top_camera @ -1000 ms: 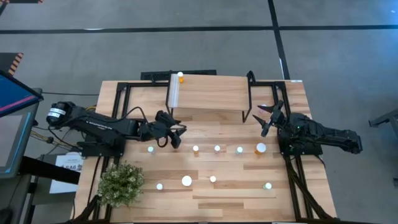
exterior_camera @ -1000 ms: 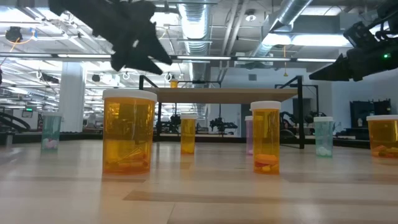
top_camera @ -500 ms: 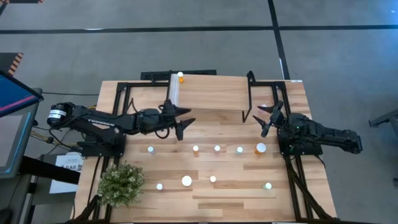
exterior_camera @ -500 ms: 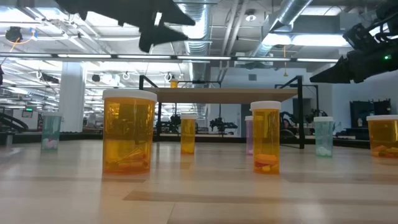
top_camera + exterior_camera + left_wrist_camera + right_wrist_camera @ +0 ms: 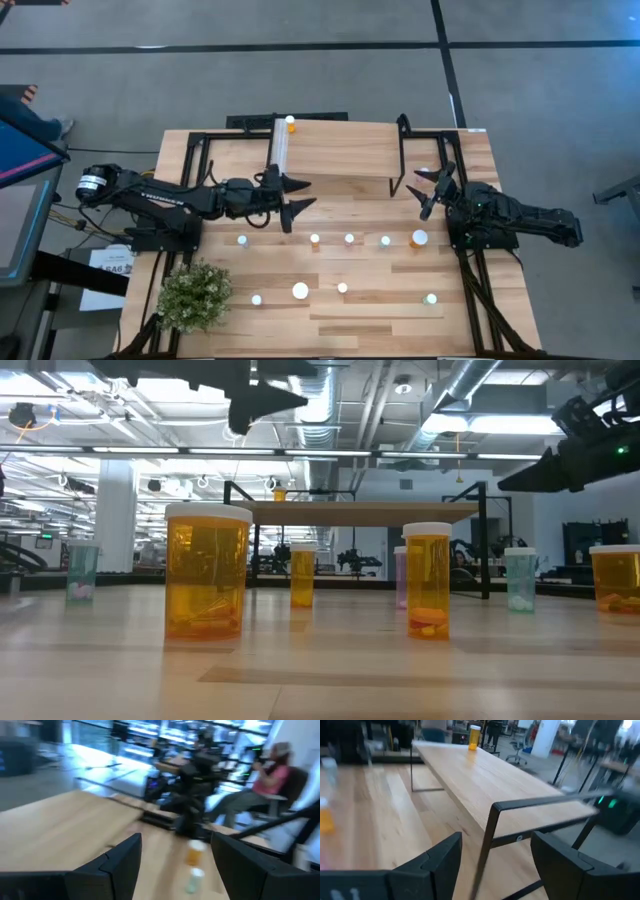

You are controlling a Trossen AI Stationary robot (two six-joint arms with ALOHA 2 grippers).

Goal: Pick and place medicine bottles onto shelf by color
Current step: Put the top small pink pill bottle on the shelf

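One shelf stood at table's far edge w/ a lone orange bottle on its corner, other bottles scattered in front; left gripper & right gripper hovered spread, empty, near the shelf's legs.

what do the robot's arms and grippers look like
Both arms are dark, almost black, built of jointed segments. The left arm carries pale lettering along one link, a round silvery cap at its base end and cables trailing beside it. Each ends in a gripper with two pointed black fingers: the left gripper and the right gripper. A small green light glows on the right arm.
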